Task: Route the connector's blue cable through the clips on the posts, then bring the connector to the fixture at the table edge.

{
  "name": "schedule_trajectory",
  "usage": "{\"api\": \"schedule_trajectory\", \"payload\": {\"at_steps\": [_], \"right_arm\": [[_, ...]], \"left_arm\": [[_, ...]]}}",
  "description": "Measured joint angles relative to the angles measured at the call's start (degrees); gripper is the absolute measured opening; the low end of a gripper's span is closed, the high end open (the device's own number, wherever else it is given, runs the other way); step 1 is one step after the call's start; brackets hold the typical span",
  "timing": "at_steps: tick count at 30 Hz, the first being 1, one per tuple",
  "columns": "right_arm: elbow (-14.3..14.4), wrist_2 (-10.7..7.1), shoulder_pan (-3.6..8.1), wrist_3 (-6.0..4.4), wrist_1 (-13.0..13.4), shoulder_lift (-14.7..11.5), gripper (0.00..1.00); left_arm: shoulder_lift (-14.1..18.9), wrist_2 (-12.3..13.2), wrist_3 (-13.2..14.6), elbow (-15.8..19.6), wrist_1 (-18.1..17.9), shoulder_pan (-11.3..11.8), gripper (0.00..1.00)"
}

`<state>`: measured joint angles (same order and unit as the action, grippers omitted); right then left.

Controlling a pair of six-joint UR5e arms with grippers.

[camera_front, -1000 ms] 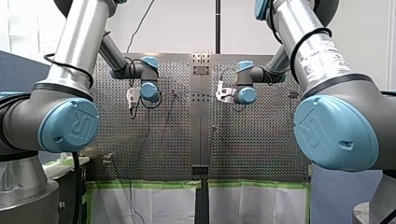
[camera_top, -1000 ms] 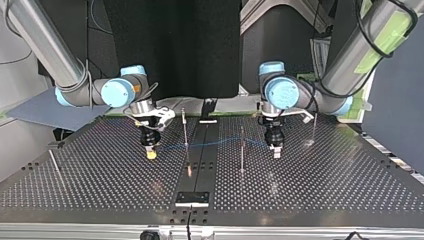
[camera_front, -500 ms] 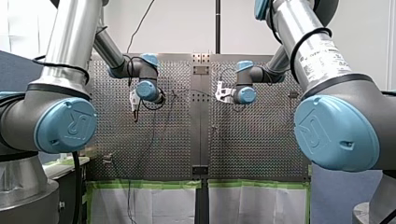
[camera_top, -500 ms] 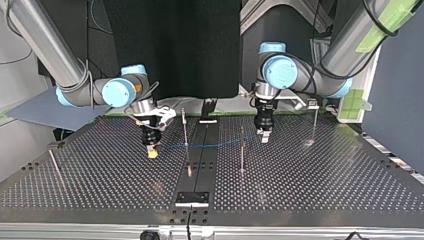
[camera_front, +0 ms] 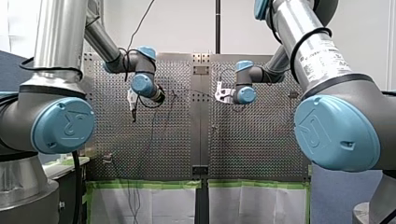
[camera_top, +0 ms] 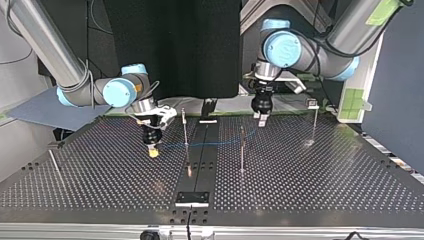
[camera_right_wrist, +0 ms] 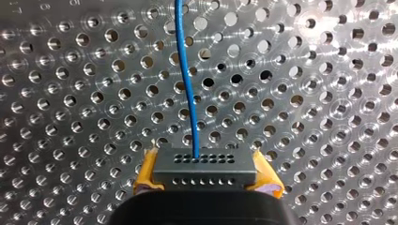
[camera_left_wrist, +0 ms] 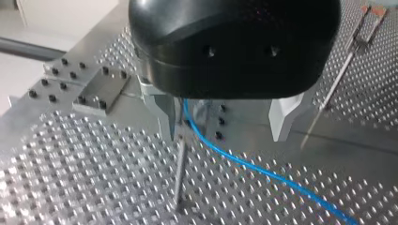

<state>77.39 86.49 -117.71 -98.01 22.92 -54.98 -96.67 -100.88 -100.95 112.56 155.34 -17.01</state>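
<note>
- Right now the robot's right pincer (camera_right_wrist: pixel 204 161) is clamped tight. Its yellow pads (camera_right_wrist: pixel 146 171) press in on both sides of a small grey plug (camera_right_wrist: pixel 204 174), a block with rows of tiny holes.
- Out of the plug's front face comes the blue cable (camera_right_wrist: pixel 187 89). It runs ahead of the pincer over the holed metal table (camera_right_wrist: pixel 328 93), with a slight bend along the way.
- Over to the left pincer (camera_left_wrist: pixel 226 135): it has a black body and metal fingers (camera_left_wrist: pixel 284 115) spread wide, with nothing clamped between them.
- The cable passes through that gap, hard up against one finger. Whether it touches the metal is not clear.
- Right under that same finger stands a thin post (camera_left_wrist: pixel 179 173), and the cable runs on from there, down across the table.
- Off to the side a second post (camera_left_wrist: pixel 337 79) shows, and a small bolted block (camera_left_wrist: pixel 101 89) sits near the table's edge.
- In the top view, the right pincer hangs low at the left, its yellow tip close above the surface. The left pincer hangs higher, by the far edge, right of the middle.
- Between them the cable stretches past a middle post (camera_top: pixel 185 127) beside the table's centre strip. Whether it sits in any clip cannot be told.
- A dark plate (camera_top: pixel 192 198) lies at the table's near edge in the middle, well apart from the plug.
</note>
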Motion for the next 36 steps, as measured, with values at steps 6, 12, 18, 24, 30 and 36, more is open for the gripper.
{"api": "schedule_trajectory", "payload": {"at_steps": [6,12,18,24,30,36], "right_arm": [[0.0,0.0,-0.08,0.0,-0.16,0.0,0.0],[0.0,0.0,-0.13,0.0,-0.22,0.0,0.0],[0.0,0.0,-0.16,0.0,-0.34,0.0,0.0],[0.0,0.0,-0.16,-0.04,-0.75,0.0,0.0],[0.0,-0.01,-0.15,-0.16,-0.89,0.0,0.0],[0.01,0.0,-0.16,-0.25,-0.94,0.0,0.0]], "left_arm": [[2.27,1.22,0.74,0.19,-0.5,-0.73,1.0],[2.66,1.92,2.08,0.22,-1.68,-1.23,1.0],[2.66,3.22,1.89,0.22,-2.0,-1.55,1.0],[2.66,3.33,1.82,0.2,-1.91,-1.93,1.0],[2.66,3.13,1.85,0.23,-1.69,-2.13,1.0],[2.65,2.9,1.85,0.22,-1.49,-2.23,1.0]]}}
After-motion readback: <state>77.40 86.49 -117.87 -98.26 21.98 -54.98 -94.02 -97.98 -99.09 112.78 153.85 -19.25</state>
